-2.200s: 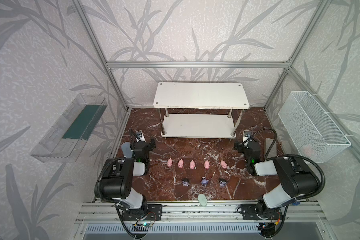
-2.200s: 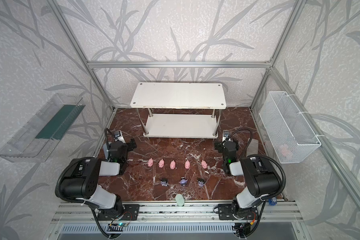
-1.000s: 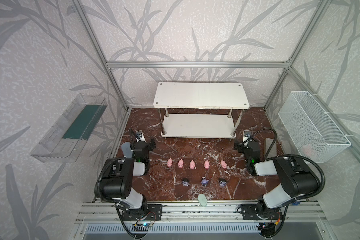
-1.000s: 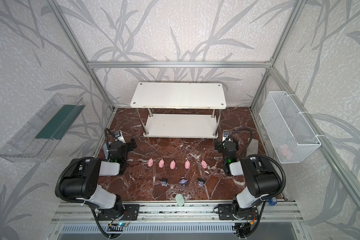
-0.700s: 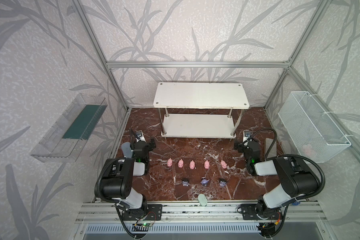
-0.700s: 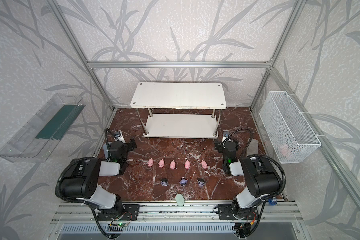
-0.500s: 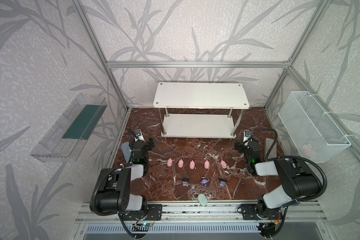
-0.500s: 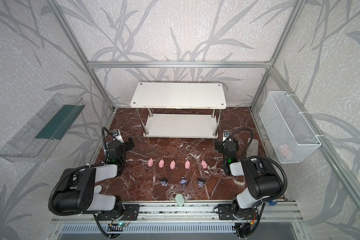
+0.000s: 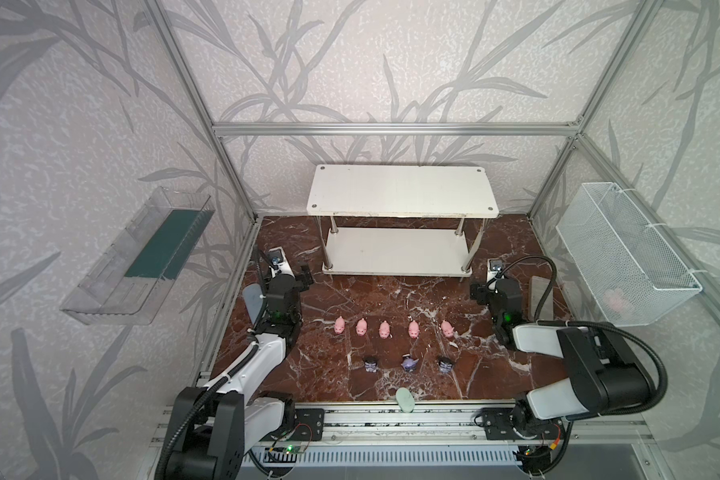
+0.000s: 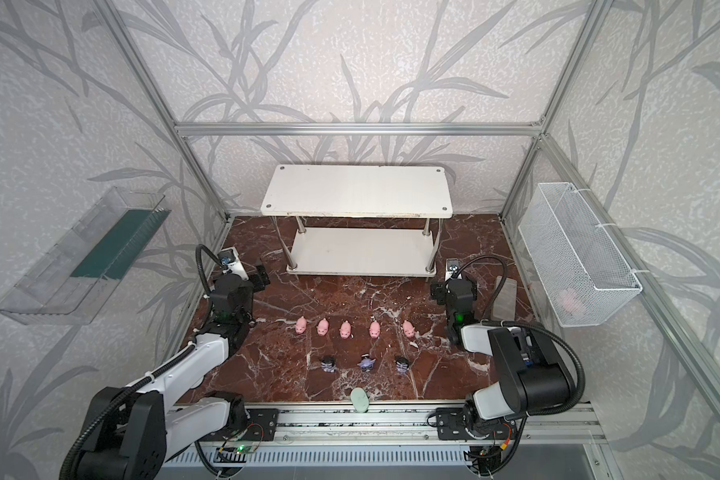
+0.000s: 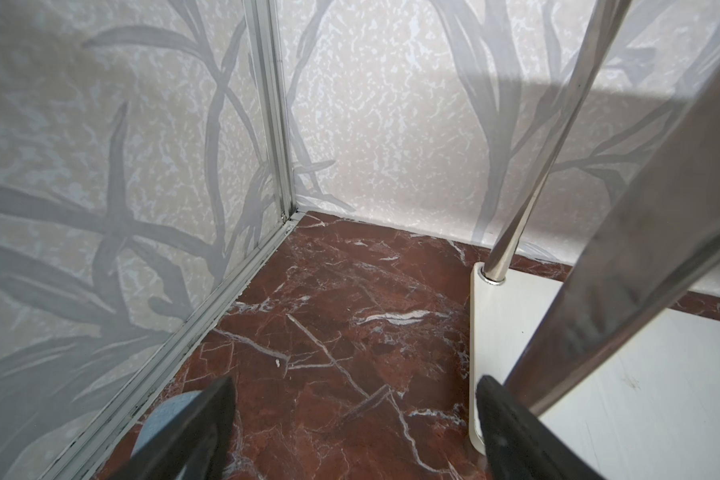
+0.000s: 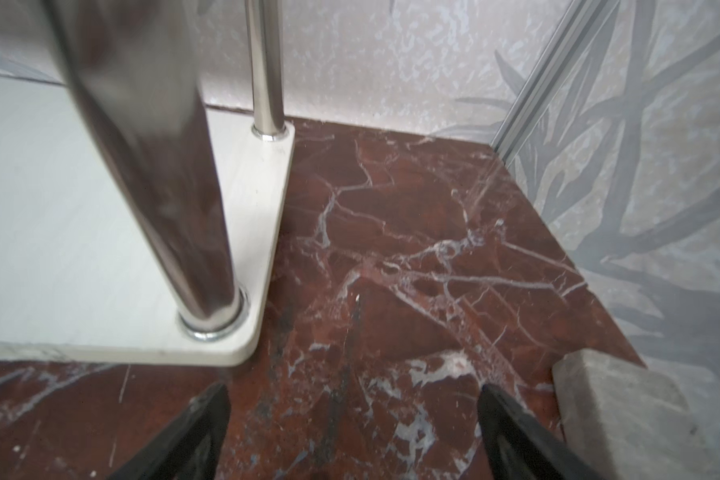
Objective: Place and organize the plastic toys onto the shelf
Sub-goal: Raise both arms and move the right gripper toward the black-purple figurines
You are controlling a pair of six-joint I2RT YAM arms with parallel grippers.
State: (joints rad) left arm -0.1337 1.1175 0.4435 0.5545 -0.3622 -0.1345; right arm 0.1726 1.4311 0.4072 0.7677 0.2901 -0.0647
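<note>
Several pink pig toys (image 9: 384, 329) stand in a row on the marble floor, and three black-and-purple figurines (image 9: 409, 363) form a row in front of them. The white two-tier shelf (image 9: 400, 195) stands at the back with both boards bare. My left gripper (image 9: 305, 276) hovers open near the shelf's front left post. In the left wrist view it (image 11: 353, 386) holds nothing, with the lower board (image 11: 599, 395) beside it. My right gripper (image 9: 477, 291) is open by the front right post. The right wrist view shows it (image 12: 353, 388) empty over bare floor.
A pale green oval piece (image 9: 405, 400) lies at the floor's front edge. A grey-blue pad (image 9: 251, 297) rests by the left wall and a grey pad (image 12: 616, 399) by the right. A clear tray (image 9: 138, 257) and a wire basket (image 9: 624, 253) hang on the side walls.
My left arm has stretched out, carrying its gripper a little toward the back. The right gripper has hardly moved. The toys have not moved.
</note>
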